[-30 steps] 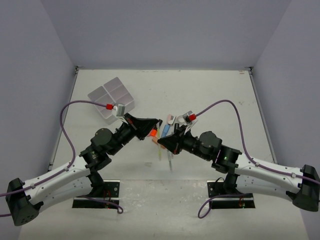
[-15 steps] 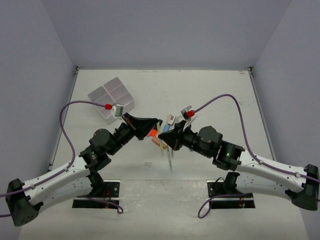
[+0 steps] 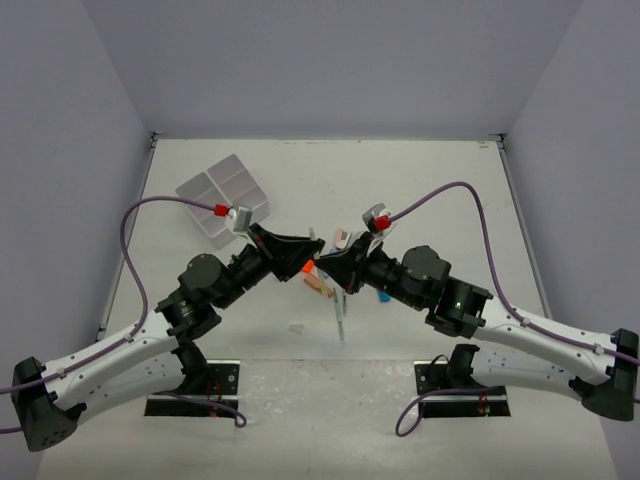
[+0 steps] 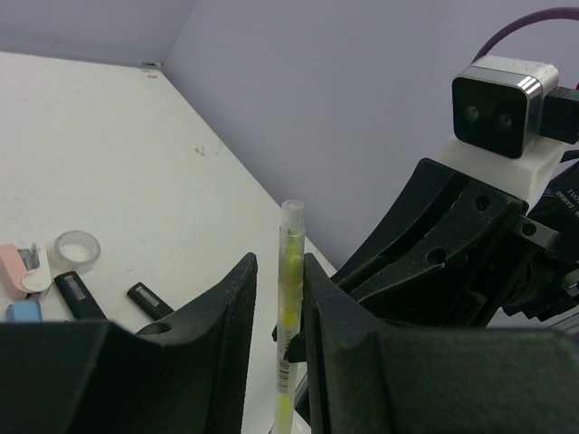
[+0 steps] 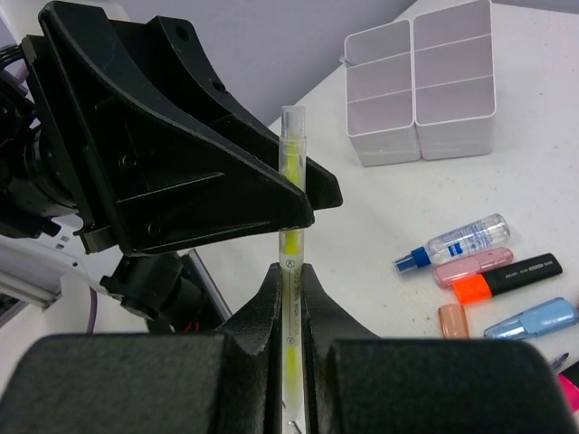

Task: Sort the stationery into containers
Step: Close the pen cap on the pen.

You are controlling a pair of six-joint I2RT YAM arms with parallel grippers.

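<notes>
My right jaws clench the yellow pen (image 5: 290, 244) low on its barrel. Left jaws sit released around its upper part. I'd centre it between them, clench left, then release right.

**Twin White-and-Black Arms, Purple Cables**

The left arm (image 3: 110, 355) and right arm (image 3: 545, 335) wear white shells dotted with small dark screws, with bulky black joint housings between them. Each stands on a black base plate (image 3: 170, 405). A purple cable (image 3: 126, 245) with a red connector (image 3: 218, 211) loops to each grey-and-white wrist camera (image 4: 505, 99). The left claw (image 4: 279, 262) and right claw (image 5: 289, 271) have matte black, wedge-shaped fingers with round holes.
</notes>
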